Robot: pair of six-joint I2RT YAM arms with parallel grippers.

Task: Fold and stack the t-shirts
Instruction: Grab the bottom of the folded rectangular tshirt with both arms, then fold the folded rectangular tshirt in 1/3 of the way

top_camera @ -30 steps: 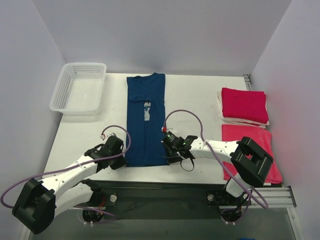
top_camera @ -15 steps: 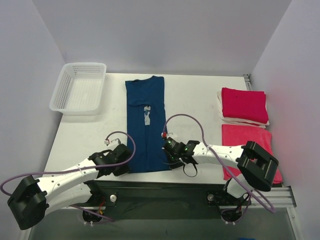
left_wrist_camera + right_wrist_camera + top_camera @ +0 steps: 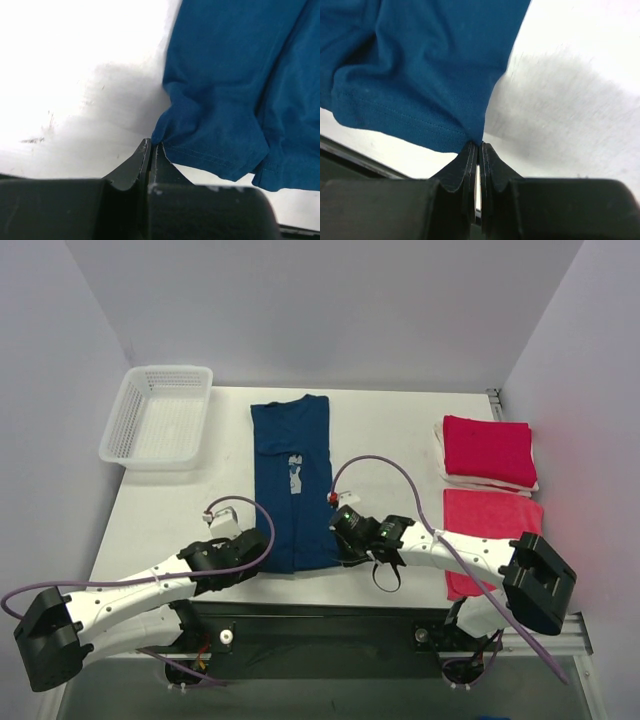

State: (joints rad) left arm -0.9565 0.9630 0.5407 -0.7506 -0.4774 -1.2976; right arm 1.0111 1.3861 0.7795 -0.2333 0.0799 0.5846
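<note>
The navy t-shirt [image 3: 293, 480] lies folded into a long strip down the middle of the table, its pale print [image 3: 293, 466] facing up. My left gripper [image 3: 262, 548] is shut on the near left corner of its hem [image 3: 159, 136]. My right gripper [image 3: 338, 550] is shut on the near right corner [image 3: 479, 136]. Both corners are pinched at the fingertips and the hem sags between them. A folded crimson t-shirt [image 3: 489, 450] lies at the far right on a white layer. Another crimson one [image 3: 498, 540] lies flat nearer, partly hidden by my right arm.
A white mesh basket [image 3: 159, 417] stands at the far left corner. The table's near edge [image 3: 300, 590] runs just in front of both grippers. A purple cable [image 3: 375, 465] loops above the right arm. Walls close in on the left, back and right.
Both grippers pulled the navy shirt's hem towards the near edge, then eased back a little. The arms have risen a little along the front.
</note>
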